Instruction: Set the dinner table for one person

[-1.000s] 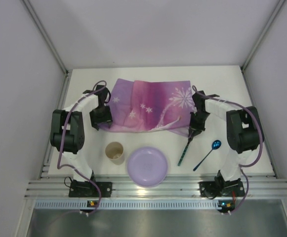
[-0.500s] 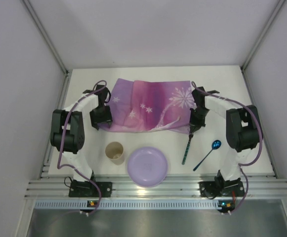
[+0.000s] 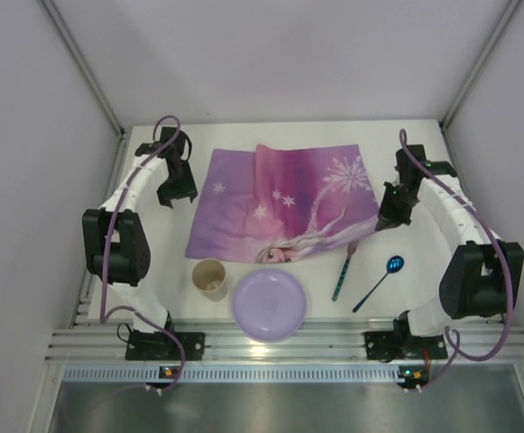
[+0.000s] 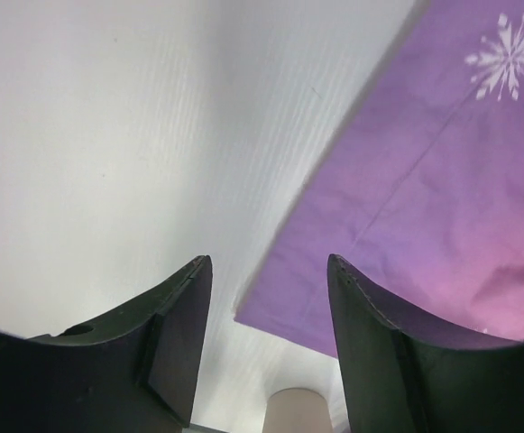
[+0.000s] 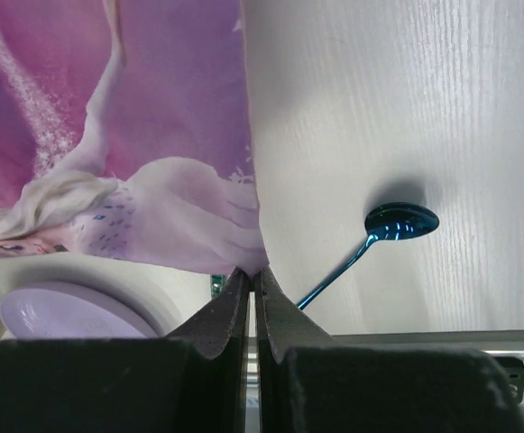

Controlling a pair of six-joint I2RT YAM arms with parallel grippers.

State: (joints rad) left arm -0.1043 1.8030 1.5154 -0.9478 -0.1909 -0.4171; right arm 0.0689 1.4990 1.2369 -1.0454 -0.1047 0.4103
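Far left, over bare dinner table, my L gripper has let go, fingers wide beside the placemat edge. Mid-table it now lies spread vs bunched 1 s ago, one fold left. R gripper stays pinched on its rt corner. That's nearly done; plate, cup, fork next, I reckon.

You have one large matte white rectangular tabletop and, on it, one purple-pink cartoon-printed placemat, one round lilac plastic plate and one small beige paper cup. You count two utensils: one shiny blue metal spoon and one slim dark green piece, its head too small to identify.
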